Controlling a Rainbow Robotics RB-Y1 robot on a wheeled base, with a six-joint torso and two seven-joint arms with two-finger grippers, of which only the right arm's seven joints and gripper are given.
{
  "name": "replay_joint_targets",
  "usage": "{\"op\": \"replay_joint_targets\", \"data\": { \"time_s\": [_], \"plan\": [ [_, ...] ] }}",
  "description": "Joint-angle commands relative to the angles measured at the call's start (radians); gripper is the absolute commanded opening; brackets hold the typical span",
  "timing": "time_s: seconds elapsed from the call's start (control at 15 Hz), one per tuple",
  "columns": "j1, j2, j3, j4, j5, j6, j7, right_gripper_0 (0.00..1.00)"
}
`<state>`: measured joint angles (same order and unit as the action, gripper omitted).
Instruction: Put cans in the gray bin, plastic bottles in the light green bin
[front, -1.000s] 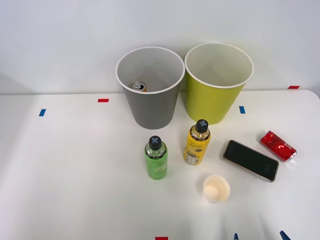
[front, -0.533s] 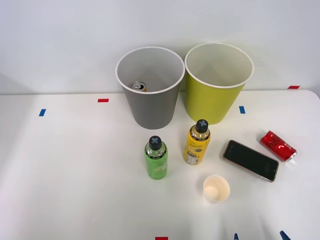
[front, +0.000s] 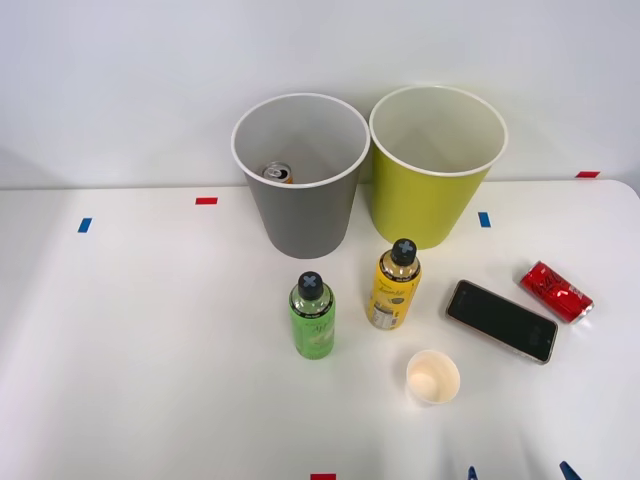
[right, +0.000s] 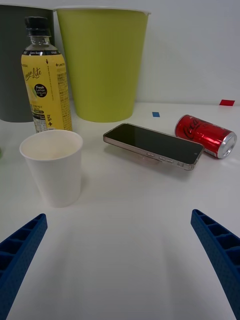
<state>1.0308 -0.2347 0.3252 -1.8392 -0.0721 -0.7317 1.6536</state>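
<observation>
One can rests inside the gray bin at the back centre. A red can lies on its side at the right of the table. The light green bin stands to the right of the gray one. In front of the bins stand a green plastic bottle and a yellow plastic bottle, both upright with black caps. My right gripper is open at the table's near edge, holding nothing, well short of the red can.
A white paper cup stands upright just ahead of the gripper. A dark phone lies flat between the cup and the red can. Coloured tape marks dot the white table.
</observation>
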Motion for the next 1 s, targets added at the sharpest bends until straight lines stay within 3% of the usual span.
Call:
{"op": "replay_joint_targets", "data": {
  "time_s": [0.07,1.0],
  "plan": [
    [0.0,0.0,0.0,0.0,0.0,0.0,0.0,1.0],
    [0.0,0.0,0.0,0.0,0.0,0.0,0.0,1.0]
  ]
}}
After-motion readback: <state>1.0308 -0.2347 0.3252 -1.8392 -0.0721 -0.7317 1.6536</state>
